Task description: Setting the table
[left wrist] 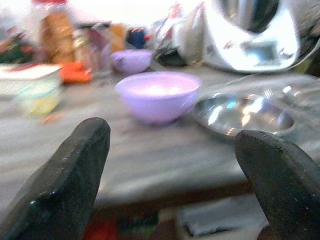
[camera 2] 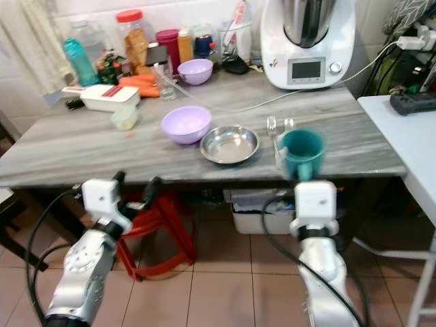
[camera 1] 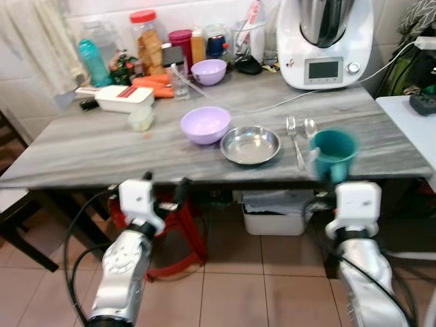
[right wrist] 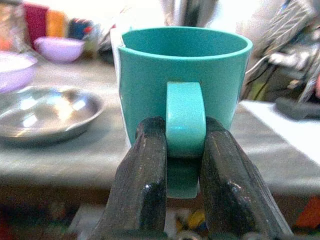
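Observation:
My right gripper point(right wrist: 184, 150) is shut on the handle of a teal mug point(camera 1: 334, 154), held upright over the table's front right edge. Beside the mug lie a fork point(camera 1: 293, 139) and a spoon point(camera 1: 310, 128). A steel plate point(camera 1: 250, 144) sits left of them, and a lilac bowl point(camera 1: 205, 124) stands left of the plate. My left gripper point(camera 1: 165, 193) is open, low at the table's front edge, pointing toward the bowl point(left wrist: 157, 95) and plate point(left wrist: 243, 114).
The grey table point(camera 1: 82, 146) holds a second lilac bowl point(camera 1: 208, 71), jars, bottles and carrots at the back, a white kitchen machine point(camera 1: 325, 42) with a cable, and a small container point(camera 1: 141, 118). A red stool point(camera 1: 178, 231) and a bin point(camera 1: 274, 212) stand underneath.

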Robot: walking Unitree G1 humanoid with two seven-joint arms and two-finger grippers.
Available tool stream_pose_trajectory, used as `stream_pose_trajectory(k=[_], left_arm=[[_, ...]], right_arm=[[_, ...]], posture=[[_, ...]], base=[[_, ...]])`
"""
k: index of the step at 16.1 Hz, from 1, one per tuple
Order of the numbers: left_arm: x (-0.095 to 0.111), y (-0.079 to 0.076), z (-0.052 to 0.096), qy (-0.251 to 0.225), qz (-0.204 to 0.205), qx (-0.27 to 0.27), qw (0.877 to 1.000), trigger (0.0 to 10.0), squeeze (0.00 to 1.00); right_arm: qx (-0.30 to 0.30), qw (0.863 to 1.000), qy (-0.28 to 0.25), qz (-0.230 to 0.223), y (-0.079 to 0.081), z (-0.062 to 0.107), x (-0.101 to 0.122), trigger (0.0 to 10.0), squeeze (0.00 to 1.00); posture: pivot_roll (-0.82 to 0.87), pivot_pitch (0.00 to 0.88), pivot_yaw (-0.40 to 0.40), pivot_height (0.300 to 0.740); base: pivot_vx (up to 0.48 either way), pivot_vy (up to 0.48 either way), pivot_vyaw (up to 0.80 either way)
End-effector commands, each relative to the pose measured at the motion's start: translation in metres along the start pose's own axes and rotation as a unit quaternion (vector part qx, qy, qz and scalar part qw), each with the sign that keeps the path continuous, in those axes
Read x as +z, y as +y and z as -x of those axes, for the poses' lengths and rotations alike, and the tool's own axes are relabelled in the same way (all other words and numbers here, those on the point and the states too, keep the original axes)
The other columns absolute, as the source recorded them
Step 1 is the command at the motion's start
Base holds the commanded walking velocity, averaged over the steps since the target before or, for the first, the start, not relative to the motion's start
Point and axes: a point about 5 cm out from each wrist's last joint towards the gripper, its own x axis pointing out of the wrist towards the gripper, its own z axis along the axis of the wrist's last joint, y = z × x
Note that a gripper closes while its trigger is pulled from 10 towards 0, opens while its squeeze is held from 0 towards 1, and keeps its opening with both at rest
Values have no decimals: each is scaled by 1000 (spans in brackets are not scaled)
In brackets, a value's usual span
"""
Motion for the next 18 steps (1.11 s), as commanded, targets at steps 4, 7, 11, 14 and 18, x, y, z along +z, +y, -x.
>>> stream_pose_trajectory(k=[4, 7, 11, 14, 18], left_arm=[[8, 0, -2, -5, -1, -2, 1000, 10000, 0], [8, 0, -1, -2, -1, -1, 1000, 10000, 0], [9, 3, 1, -4, -1, 9, 1000, 10000, 0], [8, 5, 5, 0, -11, 15, 1000, 10000, 0], [-1, 9, 22, 22, -20, 3, 1000, 10000, 0]], right_arm=[[-10, 1000, -21, 3, -4, -5, 11, 10000, 0], [-5, 1000, -20, 2, -1, -5, 12, 10000, 0], [8, 1000, -23, -1, 2, -8, 13, 10000, 0], [11, 1000, -28, 2, 1, -10, 15, 10000, 0], [16, 999, -29, -14, 0, -17, 16, 10000, 0]], posture=[[-128, 0, 104, 740], [-125, 0, 103, 740], [-120, 0, 101, 740], [-114, 0, 99, 740], [-107, 0, 99, 740]], base=[[430, 0, 0], [420, 0, 0], [292, 0, 0], [0, 0, 0], [0, 0, 0]])
